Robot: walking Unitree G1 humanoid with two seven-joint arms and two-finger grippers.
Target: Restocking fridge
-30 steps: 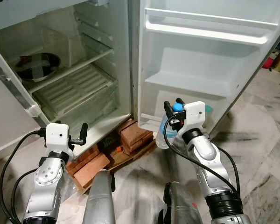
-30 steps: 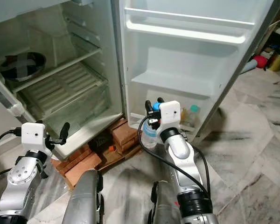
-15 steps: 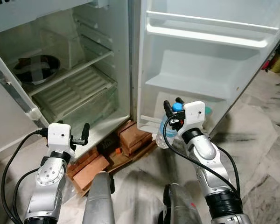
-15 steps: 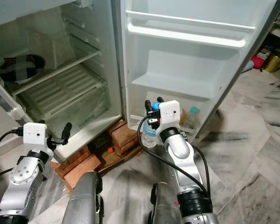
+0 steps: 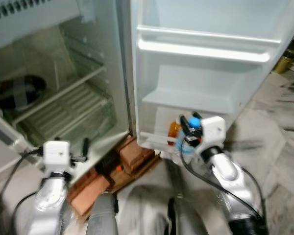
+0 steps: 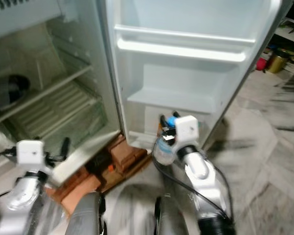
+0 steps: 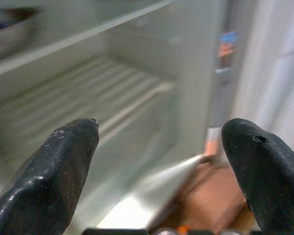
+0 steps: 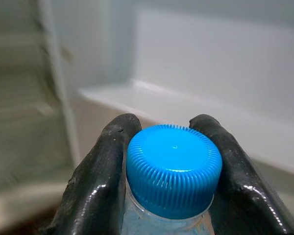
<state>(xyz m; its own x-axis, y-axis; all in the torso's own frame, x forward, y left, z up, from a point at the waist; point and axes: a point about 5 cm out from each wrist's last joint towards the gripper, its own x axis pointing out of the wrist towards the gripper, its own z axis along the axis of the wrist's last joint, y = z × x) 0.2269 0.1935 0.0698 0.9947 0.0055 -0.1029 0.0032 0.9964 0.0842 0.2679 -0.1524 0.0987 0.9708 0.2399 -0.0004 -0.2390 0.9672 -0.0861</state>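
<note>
The right gripper [image 8: 172, 161] is clamped on the neck of a water bottle [image 8: 173, 169] just under its blue cap, one black finger [image 8: 100, 171] on each side. It holds the bottle upright in front of the lowest shelf of the open fridge door [image 5: 206, 44], near what looks like an orange bottle [image 5: 173, 130], though blur hides the details. The left gripper [image 7: 161, 161] hangs with its fingers well apart before the fridge's lower shelves [image 5: 59, 105]. Bricks [image 5: 132, 154] lie under the fridge.
</note>
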